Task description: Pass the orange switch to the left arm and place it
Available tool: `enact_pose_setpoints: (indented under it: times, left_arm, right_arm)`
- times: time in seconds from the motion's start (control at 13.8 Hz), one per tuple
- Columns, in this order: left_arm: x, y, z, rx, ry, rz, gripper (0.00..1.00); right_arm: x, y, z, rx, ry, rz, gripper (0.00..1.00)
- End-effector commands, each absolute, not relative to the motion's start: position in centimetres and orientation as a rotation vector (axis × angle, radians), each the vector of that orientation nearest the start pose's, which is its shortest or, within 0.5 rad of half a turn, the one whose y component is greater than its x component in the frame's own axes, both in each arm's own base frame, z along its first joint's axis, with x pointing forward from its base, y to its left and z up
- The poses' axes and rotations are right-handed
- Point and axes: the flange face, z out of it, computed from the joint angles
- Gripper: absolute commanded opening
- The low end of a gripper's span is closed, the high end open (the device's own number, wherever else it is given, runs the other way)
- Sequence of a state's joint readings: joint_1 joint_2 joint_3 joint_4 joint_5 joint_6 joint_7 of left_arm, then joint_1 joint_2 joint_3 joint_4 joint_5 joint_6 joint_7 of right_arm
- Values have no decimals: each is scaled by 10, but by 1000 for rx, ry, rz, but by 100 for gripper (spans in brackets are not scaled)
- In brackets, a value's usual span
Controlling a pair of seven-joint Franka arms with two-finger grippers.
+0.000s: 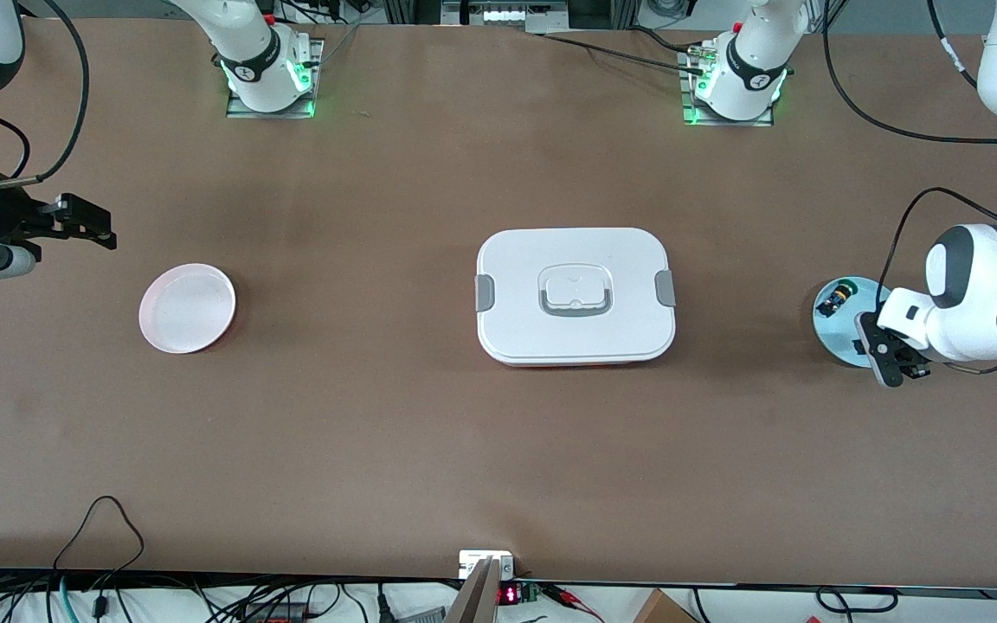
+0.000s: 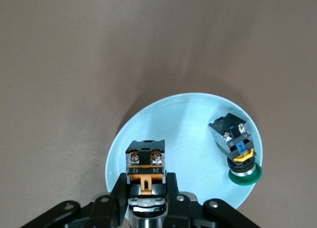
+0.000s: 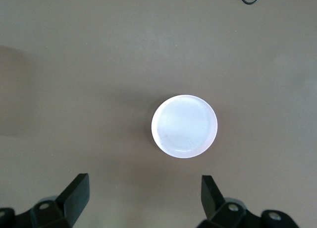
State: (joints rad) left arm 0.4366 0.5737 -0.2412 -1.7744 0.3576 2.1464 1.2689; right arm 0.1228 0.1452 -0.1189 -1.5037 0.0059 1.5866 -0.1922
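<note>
The orange switch (image 2: pixel 145 166), black with an orange block, sits between the fingers of my left gripper (image 2: pixel 145 181), which is opening over the light blue plate (image 2: pixel 173 119). In the front view my left gripper (image 1: pixel 890 362) is at the plate's (image 1: pixel 832 330) edge toward the left arm's end of the table, and it hides the switch. The white box (image 1: pixel 575 294) with grey clips stands mid-table. My right gripper (image 1: pixel 83 221) is open and empty, up over the table near the pink plate (image 1: pixel 187 308); in the right wrist view its fingers stand wide apart (image 3: pixel 143 186).
A green-capped switch (image 2: pixel 235 143) with a blue-yellow body lies on the blue plate, also seen in the front view (image 1: pixel 837 298). The pink plate (image 3: pixel 184 126) is empty. Cables trail along the table's edge nearest the front camera (image 1: pixel 100 519).
</note>
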Motion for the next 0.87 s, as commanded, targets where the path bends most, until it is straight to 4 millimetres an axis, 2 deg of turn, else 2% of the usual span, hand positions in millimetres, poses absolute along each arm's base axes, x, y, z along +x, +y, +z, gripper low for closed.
enact_pose_setpoints:
  times: [0.0, 0.22, 0.36, 0.58, 0.72, 0.8]
  left_arm:
    - [613, 158, 230, -2475, 1889, 351, 100]
    - [612, 155, 236, -2472, 1895, 351, 100]
    - [615, 150, 252, -2456, 1886, 343, 100]
    - [623, 134, 290, -2503, 1831, 328, 100]
    - [618, 126, 320, -2694, 1636, 384, 100]
    - [618, 120, 345, -2760, 1527, 388, 100]
  right_arm:
    - [598, 8, 579, -3144, -282, 81, 100]
    - [601, 9, 581, -3150, -286, 45, 100]
    - [600, 9, 582, -3151, -295, 45, 100]
    - [600, 9, 582, -3148, -290, 50, 100]
    - [600, 9, 582, -3147, -287, 52, 100]
    - [600, 10, 582, -3146, -290, 52, 100]
